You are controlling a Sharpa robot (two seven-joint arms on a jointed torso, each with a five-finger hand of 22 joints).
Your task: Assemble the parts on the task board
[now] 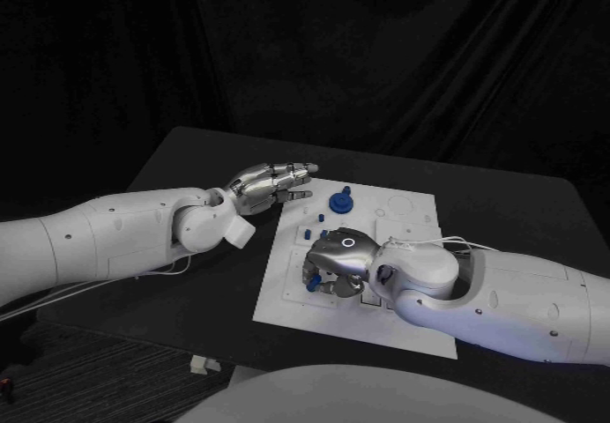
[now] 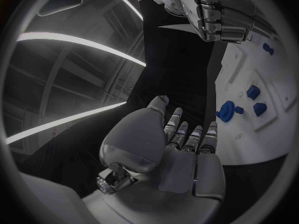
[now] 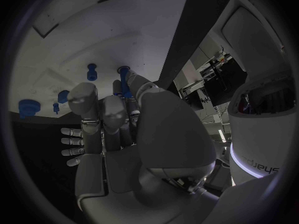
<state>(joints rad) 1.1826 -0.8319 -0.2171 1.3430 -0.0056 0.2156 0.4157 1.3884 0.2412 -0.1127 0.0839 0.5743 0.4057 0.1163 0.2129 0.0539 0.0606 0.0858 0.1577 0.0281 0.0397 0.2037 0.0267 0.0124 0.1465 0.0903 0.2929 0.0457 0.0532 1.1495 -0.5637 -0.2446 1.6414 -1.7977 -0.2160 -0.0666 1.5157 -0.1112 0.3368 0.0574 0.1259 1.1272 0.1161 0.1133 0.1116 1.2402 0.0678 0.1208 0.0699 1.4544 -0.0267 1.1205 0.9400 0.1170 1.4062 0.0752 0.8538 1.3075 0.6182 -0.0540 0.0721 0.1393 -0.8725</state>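
Right hand (image 1: 337,260) sits low over the middle of the board (image 1: 400,326), fingers curled round a blue part (image 3: 124,82). Left hand (image 1: 267,185) hovers off the board's far left edge, fingers out straight, holding nothing. A round blue part (image 1: 341,202) stands on the board near it.

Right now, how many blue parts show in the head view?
5. Large part near the far end; three small parts mid-board; fifth part at the right robot hand. Others may be hidden under it.

White task board (image 1: 405,264) flat mid-table, blue parts (image 1: 341,202) standing in it
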